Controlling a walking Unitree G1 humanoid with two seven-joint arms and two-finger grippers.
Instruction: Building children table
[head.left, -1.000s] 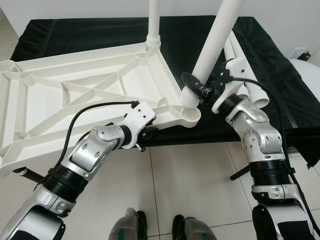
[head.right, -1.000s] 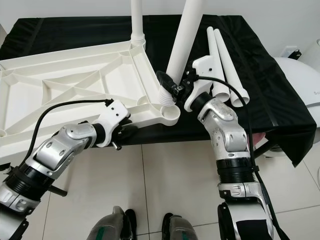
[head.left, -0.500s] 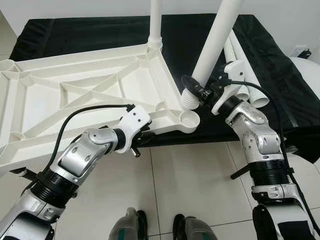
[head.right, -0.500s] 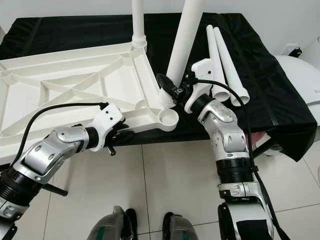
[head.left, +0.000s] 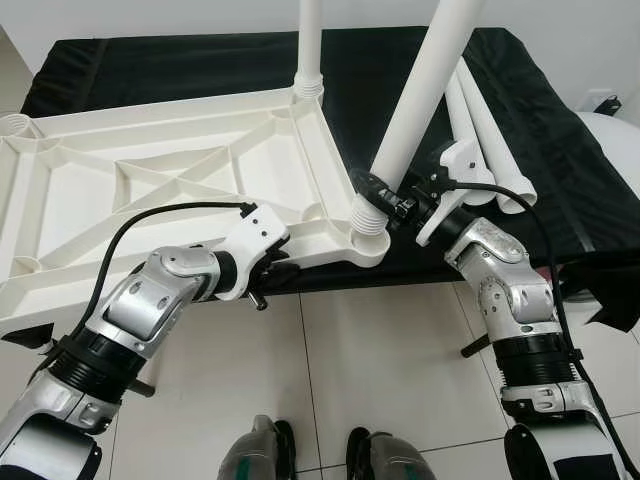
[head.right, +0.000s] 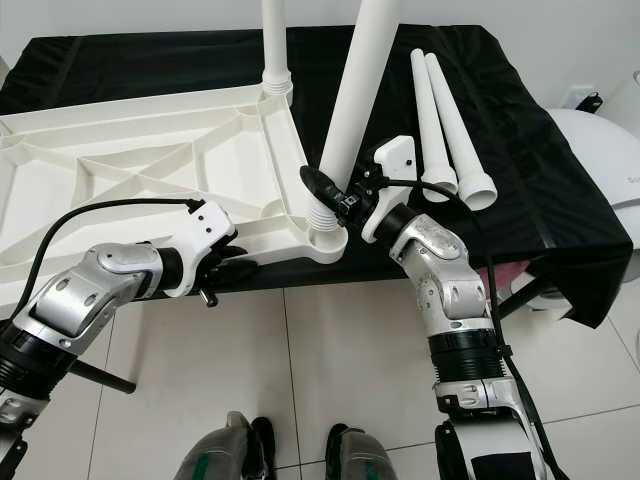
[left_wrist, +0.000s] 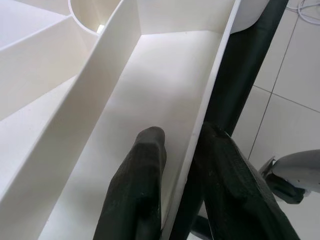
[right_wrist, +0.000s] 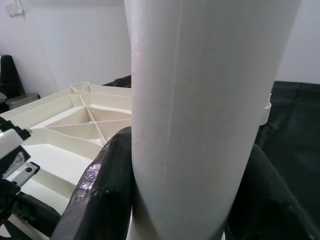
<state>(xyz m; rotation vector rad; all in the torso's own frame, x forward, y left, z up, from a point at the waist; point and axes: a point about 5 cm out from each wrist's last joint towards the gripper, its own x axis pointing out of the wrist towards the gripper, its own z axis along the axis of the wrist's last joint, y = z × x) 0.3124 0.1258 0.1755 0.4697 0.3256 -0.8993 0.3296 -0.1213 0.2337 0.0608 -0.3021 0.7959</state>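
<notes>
Now the white tabletop (head.left: 170, 190) lies upside down on a black-covered bench (head.left: 560, 150), its near corner over the edge. The left gripper (left_wrist: 182, 200) pinches the front rim (one finger inside, one outside). The right gripper (head.left: 385, 195) is clamped around a tilted leg (head.left: 415, 110), whose ribbed end sits at the corner socket (head.left: 362, 240). Two spare legs (head.right: 445, 120) lie beside.

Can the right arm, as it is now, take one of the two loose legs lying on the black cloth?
Probably not now. The right gripper is shut on a table leg at the tabletop's corner socket. The two loose legs lie close beside that arm, unobstructed, so releasing first should free the way.
</notes>
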